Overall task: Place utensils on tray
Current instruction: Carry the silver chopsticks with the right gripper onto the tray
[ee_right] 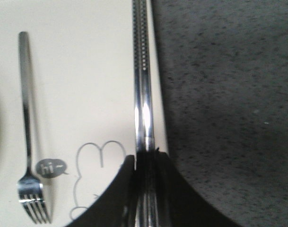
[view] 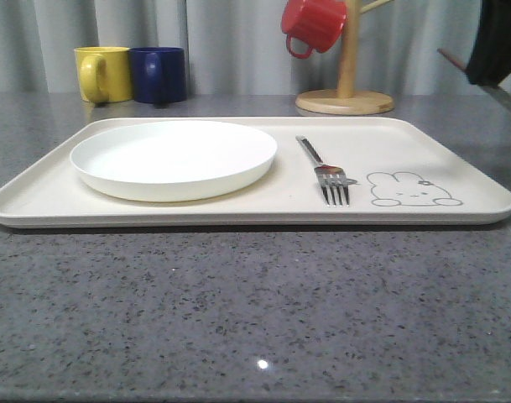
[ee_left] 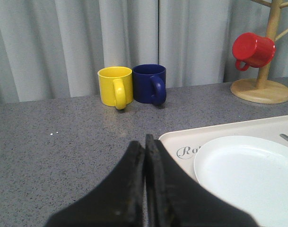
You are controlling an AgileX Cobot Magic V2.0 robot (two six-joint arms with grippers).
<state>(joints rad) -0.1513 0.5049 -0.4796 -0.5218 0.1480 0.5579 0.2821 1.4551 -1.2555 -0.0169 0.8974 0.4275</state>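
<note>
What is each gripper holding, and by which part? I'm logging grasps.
The right gripper clamps the pair of chopsticks around the middle, above the tray's edge. The left gripper is shut on nothing.

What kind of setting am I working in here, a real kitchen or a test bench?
Probably a staged test bench dressed as a kitchen counter: a grey speckled counter, a plain curtain right behind it, and tableware laid out as props, three mugs and a wooden mug stand.
</note>
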